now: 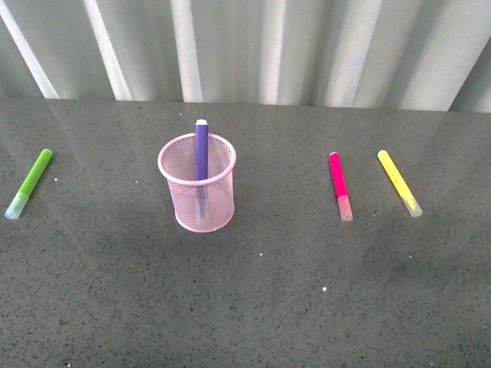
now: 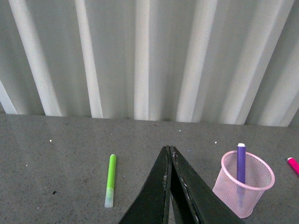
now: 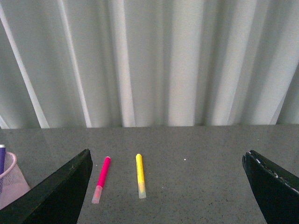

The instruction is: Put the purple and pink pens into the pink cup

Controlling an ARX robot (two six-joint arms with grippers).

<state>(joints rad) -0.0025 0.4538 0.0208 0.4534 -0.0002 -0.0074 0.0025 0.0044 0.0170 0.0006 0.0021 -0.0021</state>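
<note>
The pink cup [image 1: 197,182] stands upright left of the table's centre, and the purple pen [image 1: 202,146] stands inside it, leaning on the far rim with its end poking above. The pink pen [image 1: 339,185] lies flat to the right, clear cap toward me. Neither arm shows in the front view. In the left wrist view my left gripper [image 2: 168,150] is shut with nothing in it, beside the cup [image 2: 244,183] and the purple pen [image 2: 241,161]. In the right wrist view my right gripper [image 3: 168,161] is open wide and empty, back from the pink pen [image 3: 102,178].
A lime-green marker [image 1: 30,182] lies at the far left of the grey table [image 1: 253,299]. A yellow marker [image 1: 399,182] lies just right of the pink pen. A corrugated white wall [image 1: 245,46] closes off the back edge.
</note>
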